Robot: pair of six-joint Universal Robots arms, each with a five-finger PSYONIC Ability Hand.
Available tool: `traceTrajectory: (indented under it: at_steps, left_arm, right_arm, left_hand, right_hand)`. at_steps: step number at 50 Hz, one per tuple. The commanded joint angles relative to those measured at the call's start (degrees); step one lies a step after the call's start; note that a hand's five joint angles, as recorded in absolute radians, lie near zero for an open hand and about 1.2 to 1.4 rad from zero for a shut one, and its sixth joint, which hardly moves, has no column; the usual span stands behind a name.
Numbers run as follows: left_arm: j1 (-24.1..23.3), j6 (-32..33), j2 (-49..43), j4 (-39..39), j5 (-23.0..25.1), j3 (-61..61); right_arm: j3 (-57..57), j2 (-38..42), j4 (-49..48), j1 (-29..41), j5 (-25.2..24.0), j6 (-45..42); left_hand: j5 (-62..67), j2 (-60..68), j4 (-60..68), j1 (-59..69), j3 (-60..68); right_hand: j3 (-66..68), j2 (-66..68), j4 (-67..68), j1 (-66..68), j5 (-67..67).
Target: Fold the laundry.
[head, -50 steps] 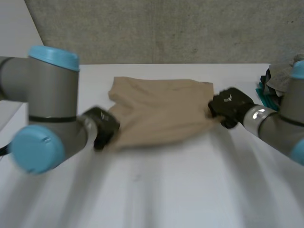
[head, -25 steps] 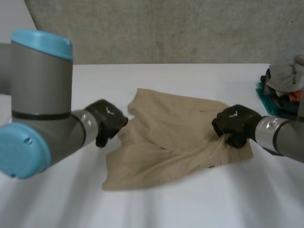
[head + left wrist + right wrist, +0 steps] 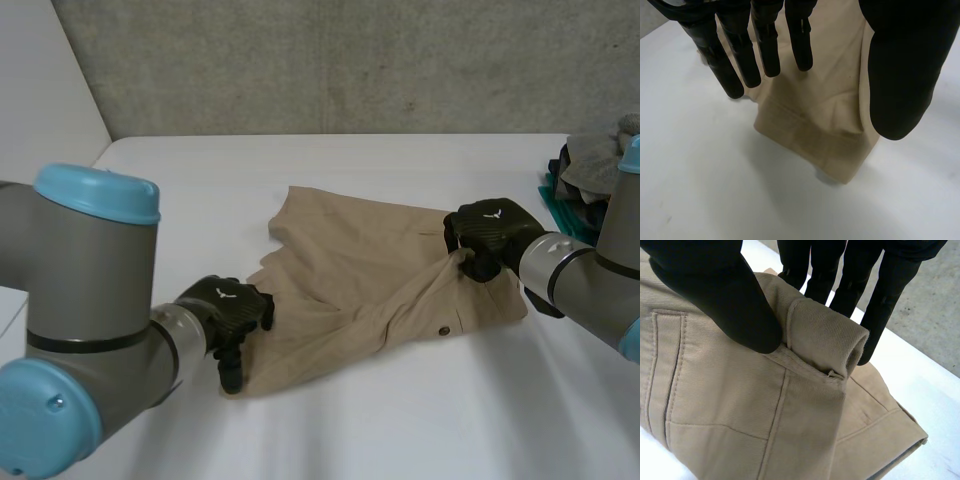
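The khaki shorts lie rumpled at the middle of the white table, waistband toward the robot's right and one leg hem at the near left corner. Assessment: a light, limp cotton twill, not slippery or fragile, stiffer at its seams. The waistband and the hems are judged the soundest holds. The right hand pinches a rolled fold of the waistband between thumb and straight fingers, raising it off the table. The left hand is over the leg hem with fingers straight and apart from the thumb, gripping nothing. Half a second earlier the left hand was farther back, at the garment's left edge. A heap of other laundry sits at the table's right edge.
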Motion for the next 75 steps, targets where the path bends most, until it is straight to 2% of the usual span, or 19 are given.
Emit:
traceTrajectory:
  at_steps: [1, 14, 17, 18, 20, 24, 26, 29, 30, 33, 34, 37, 39, 45, 49, 55, 63, 69, 75]
  left_arm:
    - [-2.83, -1.48, -5.19, 2.9, -0.56, 1.94]
    - [-6.7, -1.66, -12.13, 3.51, -3.1, 7.13]
    - [-6.79, -1.39, -13.01, 4.39, -3.89, 7.74]
    - [-6.61, -1.39, -13.89, 5.35, -4.59, 8.36]
    - [-6.35, -1.31, -14.86, 6.41, -5.65, 8.8]
    - [-5.03, 0.1, -15.66, 6.95, -8.11, 9.59]
    - [-4.33, 2.11, -14.17, 5.37, -8.12, 8.98]
    - [-4.06, 6.24, -11.1, 1.77, -6.28, 7.14]
    - [-3.8, 10.52, -8.13, -1.46, -4.44, 5.65]
    - [-3.36, 18.18, -3.37, -7.98, -2.5, 2.75]
    - [-3.1, 22.64, -0.57, -11.74, -1.45, 0.82]
    - [-3.1, 27.95, 3.14, -15.99, -0.65, -1.13]
    - [-3.45, 30.77, 5.43, -16.17, -0.73, -1.57]
    - [-6.08, 30.07, 4.22, -13.63, -2.22, 1.85]
    - [-6.44, 28.93, -3.94, -9.24, -6.43, 11.4]
    - [-5.56, 28.84, -15.02, -2.21, -10.31, 28.29]
    - [-3.1, 28.93, -30.49, 6.41, -8.65, 53.52]
    - [-2.92, 30.77, -42.08, 11.85, -5.84, 67.92]
    - [-1.78, 35.08, -51.67, 18.0, -6.18, 78.3]
  right_arm:
    - [0.03, -0.01, -2.56, 0.51, 1.19, 4.48]
    - [-1.72, 1.13, -4.67, 0.25, 3.74, 8.79]
    - [-2.08, 1.48, -4.4, 0.16, 3.57, 9.75]
    - [-1.99, 1.39, -4.23, 0.16, 3.57, 9.84]
    - [-1.81, 1.22, -3.7, 0.07, 3.3, 10.02]
    - [-1.46, -0.18, -1.25, -0.37, 1.46, 7.92]
    - [-0.33, -1.24, 1.99, -0.54, -0.55, 3.89]
    - [3.97, -4.66, 12.18, -1.68, -5.65, -13.13]
    - [6.77, -6.93, 17.69, -3.17, -7.05, -23.36]
    - [11.7, -9.41, 24.49, -5.72, -7.16, -38.1]
    - [14.25, -10.37, 27.47, -6.77, -6.98, -46.41]
    - [16.99, -10.65, 27.15, -7.05, -6.72, -51.5]
    - [17.87, -10.47, 24.96, -6.0, -6.28, -49.93]
    - [15.86, -8.19, 17.67, -5.2, -4.87, -42.9]
    - [12.52, -6.96, 12.66, -5.11, -3.73, -35.87]
    - [6.54, -2.48, 5.1, -5.2, 1.19, -26.99]
    - [1.36, 2.7, -8.61, -4.06, 6.64, -19.08]
    - [-2.07, 8.32, -21.86, -2.48, 11.55, -18.81]
    - [-5.15, 13.86, -31.8, -1.25, 14.47, -19.77]
  left_hand:
    - [5.84, 6.03, 6.11, 6.36, 6.2]
    - [11.71, 11.9, 11.98, 12.23, 12.07]
    - [23.95, 24.14, 24.22, 24.47, 24.31]
    - [39.66, 39.85, 39.93, 40.18, 40.02]
    - [54.71, 54.9, 54.98, 55.23, 55.07]
    - [54.77, 54.96, 55.04, 55.29, 55.13]
    - [54.77, 54.96, 55.04, 55.29, 55.13]
    - [54.77, 54.96, 55.04, 55.29, 55.13]
    - [54.77, 54.96, 55.04, 55.29, 55.13]
    - [54.77, 54.96, 55.04, 55.29, 55.13]
    - [54.77, 54.96, 55.04, 55.29, 55.13]
    - [54.77, 54.96, 55.04, 55.29, 55.13]
    - [54.77, 54.96, 55.04, 55.29, 55.13]
    - [54.77, 54.96, 55.04, 55.29, 55.13]
    - [54.77, 54.96, 55.04, 55.29, 55.13]
    - [54.77, 54.96, 55.04, 55.29, 55.13]
    - [54.77, 54.96, 55.04, 55.29, 55.13]
    - [54.77, 54.96, 55.04, 55.29, 55.13]
    - [54.77, 54.96, 55.04, 55.29, 55.13]
  right_hand:
    - [12.4, 13.27, 11.97, 16.34, 11.83]
    - [12.4, 13.27, 11.97, 16.34, 11.83]
    - [12.4, 13.27, 11.97, 16.34, 11.83]
    - [12.4, 13.27, 11.97, 16.34, 11.83]
    - [12.4, 13.27, 11.97, 16.34, 11.83]
    - [12.4, 13.27, 11.97, 16.34, 11.83]
    - [12.4, 13.27, 11.97, 16.34, 11.83]
    - [12.4, 13.27, 11.97, 16.34, 11.83]
    - [12.4, 13.27, 11.97, 16.34, 11.83]
    - [12.4, 13.27, 11.97, 16.34, 11.83]
    - [12.4, 13.27, 11.97, 16.34, 11.83]
    - [12.4, 13.27, 11.97, 16.34, 11.83]
    - [12.4, 13.27, 11.97, 16.34, 11.83]
    - [12.4, 13.27, 11.97, 16.34, 11.83]
    - [12.4, 13.27, 11.97, 16.34, 11.83]
    - [12.4, 13.27, 11.97, 16.34, 11.83]
    - [12.4, 13.27, 11.97, 16.34, 11.83]
    - [12.4, 13.27, 11.97, 16.34, 11.83]
    - [12.4, 13.27, 11.97, 16.34, 11.83]
